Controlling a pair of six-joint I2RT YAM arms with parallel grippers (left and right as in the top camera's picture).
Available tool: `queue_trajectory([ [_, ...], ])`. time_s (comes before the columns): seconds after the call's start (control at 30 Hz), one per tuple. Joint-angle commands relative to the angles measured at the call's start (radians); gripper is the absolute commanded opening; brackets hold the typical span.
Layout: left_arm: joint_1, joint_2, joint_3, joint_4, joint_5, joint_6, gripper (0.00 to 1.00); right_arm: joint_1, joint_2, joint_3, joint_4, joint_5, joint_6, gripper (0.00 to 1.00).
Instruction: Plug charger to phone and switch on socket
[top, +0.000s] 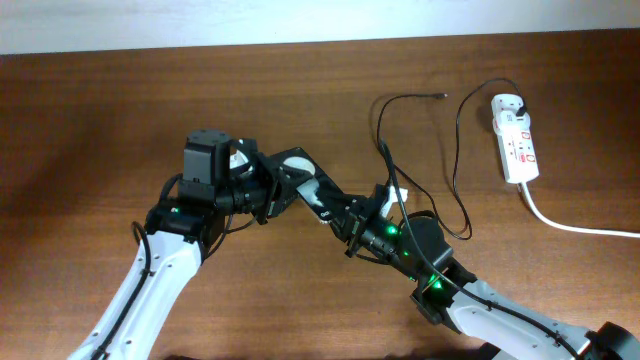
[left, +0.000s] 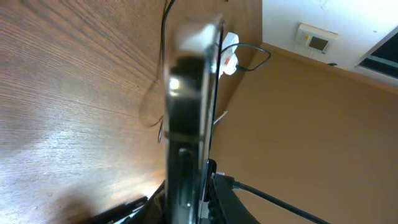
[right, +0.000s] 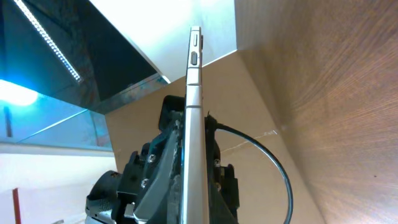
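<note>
Presently: the step in hand is positioning the flat black, silver-edged phone (right: 194, 112), held on edge above the brown wooden table (top: 90, 120) between both arms. Right gripper (top: 352, 218): jaws narrow, clamped on the phone's two faces. Left gripper (top: 268, 188): still closing on its other end, as far as blur allows. Thin black charger cable (top: 456, 150) lies loose, its connector tip (top: 445, 95) towards the white power-strip socket (top: 515, 140). Next, judged: one arm releases and fetches the tip.

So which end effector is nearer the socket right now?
Right. The right end effector is mid-table, well short of the socket; the left end effector lies farther away, beyond it.
</note>
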Motion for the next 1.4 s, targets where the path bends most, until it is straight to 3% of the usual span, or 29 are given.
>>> queue_trajectory([
  [0.0,-0.003,0.002,0.004,0.014,-0.041,-0.002,0.17,0.013,-0.006,0.017,0.008,-0.077,-0.024,0.04],
  [0.27,-0.003,0.002,0.004,0.014,-0.066,-0.002,0.0,0.012,-0.006,0.017,0.006,-0.08,-0.026,0.05],
  [0.3,-0.003,0.002,0.004,0.014,-0.073,-0.002,0.0,0.012,-0.006,0.017,0.002,-0.08,-0.039,0.09],
  [0.33,-0.003,0.002,0.004,0.013,-0.086,0.019,0.0,0.012,-0.006,0.017,-0.02,-0.08,-0.044,0.13],
  [0.4,-0.002,0.002,0.004,0.011,-0.157,0.19,0.0,0.012,-0.006,0.017,-0.093,-0.079,-0.121,0.16],
  [0.5,0.029,0.002,0.004,-0.003,-0.182,0.311,0.0,0.01,-0.006,0.017,-0.162,-0.079,-0.294,0.33],
  [0.6,0.122,0.002,0.004,-0.076,-0.177,0.355,0.0,0.008,-0.006,0.017,-0.238,-0.063,-0.549,0.53],
  [0.63,0.146,0.002,0.004,-0.1,-0.164,0.359,0.0,0.008,-0.006,0.017,-0.271,-0.044,-0.631,0.53],
  [0.67,0.16,0.002,0.004,-0.109,-0.144,0.381,0.0,0.008,-0.006,0.017,-0.3,-0.027,-0.694,0.61],
  [0.7,0.17,0.002,0.004,-0.115,-0.109,0.413,0.0,0.008,-0.006,0.017,-0.361,0.0,-0.773,0.99],
  [0.77,0.171,0.002,0.004,-0.159,-0.022,0.497,0.0,0.004,-0.007,0.017,-0.441,0.014,-0.816,0.99],
  [0.87,0.171,0.002,0.004,-0.281,-0.022,0.581,0.0,-0.057,-0.036,0.025,-0.568,0.014,-0.853,0.99],
  [1.0,0.171,0.002,0.004,-0.347,-0.023,0.613,0.0,-0.158,-0.146,0.071,-0.818,0.001,-0.969,0.99],
  [1.17,0.171,0.002,0.004,-0.347,-0.046,0.612,0.0,-0.3,-0.323,0.351,-1.453,0.093,-1.136,0.99],
  [1.37,0.171,0.002,0.004,-0.348,-0.045,0.612,0.0,-0.338,-0.39,0.395,-1.549,0.186,-1.136,0.99],
])
